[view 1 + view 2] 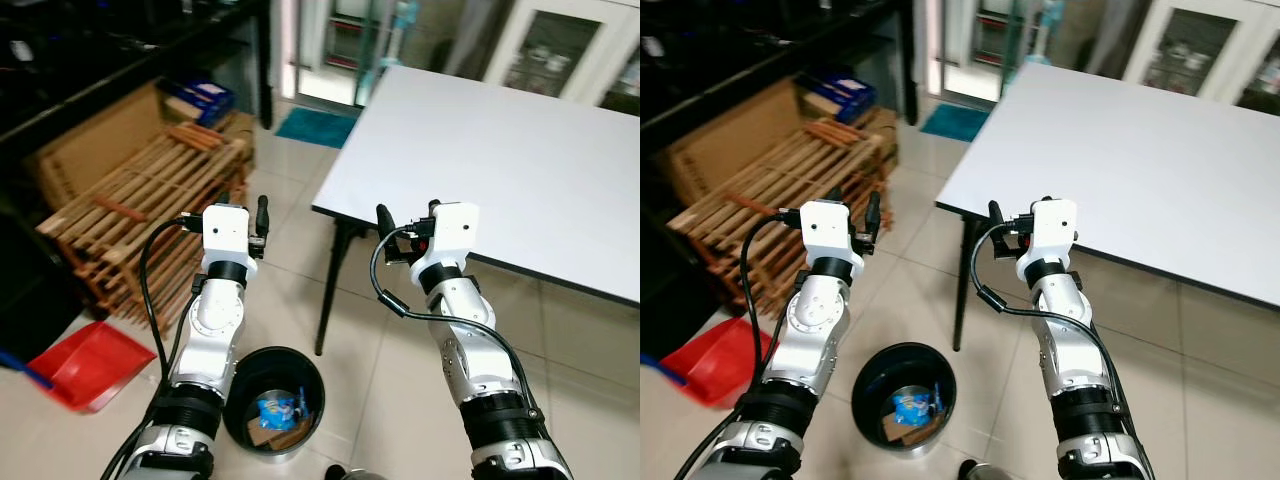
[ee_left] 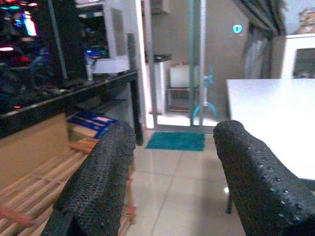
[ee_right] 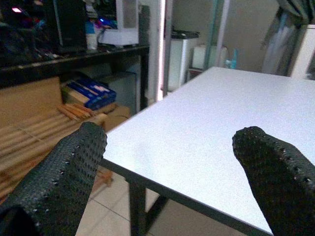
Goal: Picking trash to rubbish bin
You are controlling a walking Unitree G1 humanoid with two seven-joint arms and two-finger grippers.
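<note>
From the head camera you see both arms raised over the tiled floor, with the black rubbish bin (image 1: 273, 399) below between them, blue trash (image 1: 273, 410) lying inside it. Your left gripper (image 2: 172, 182) looks toward a teal mat (image 2: 176, 141), fingers spread, holding nothing. Your right gripper (image 3: 170, 177) faces the white table (image 3: 206, 132) corner, fingers wide apart and empty.

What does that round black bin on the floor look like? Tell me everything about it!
The round black rubbish bin stands upright on the pale tiled floor, between the robot's two arms and near the white table's dark leg. It looks like smooth plastic with a rounded rim and has no lid. Inside lie a crumpled blue wrapper and some brownish scraps. Neither gripper touches it.
</note>
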